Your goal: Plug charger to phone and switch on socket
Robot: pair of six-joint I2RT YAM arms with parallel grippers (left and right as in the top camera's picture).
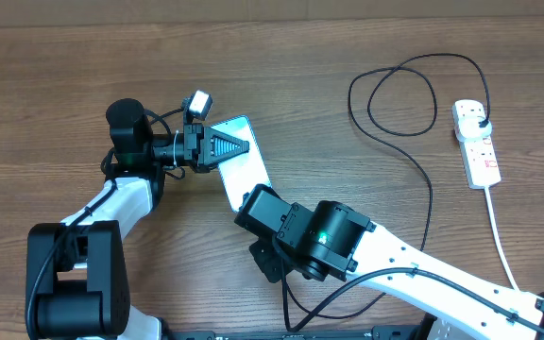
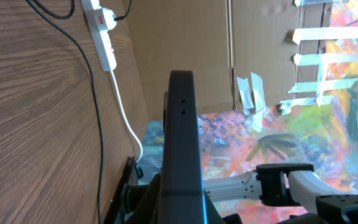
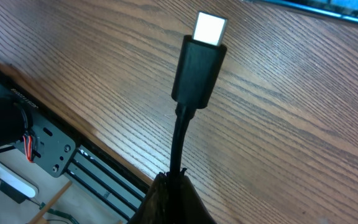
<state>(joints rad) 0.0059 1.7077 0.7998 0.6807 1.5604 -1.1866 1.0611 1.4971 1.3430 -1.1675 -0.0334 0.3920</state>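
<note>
My left fingers [image 1: 245, 148] clamp the phone [image 1: 251, 176] by its long edge, screen up, above the counter [image 1: 55, 66]. My right fingers [image 3: 171, 198] pinch the charger [image 3: 197, 68] just behind its connector. The tip is near the phone's lower end, apart from it.
</note>
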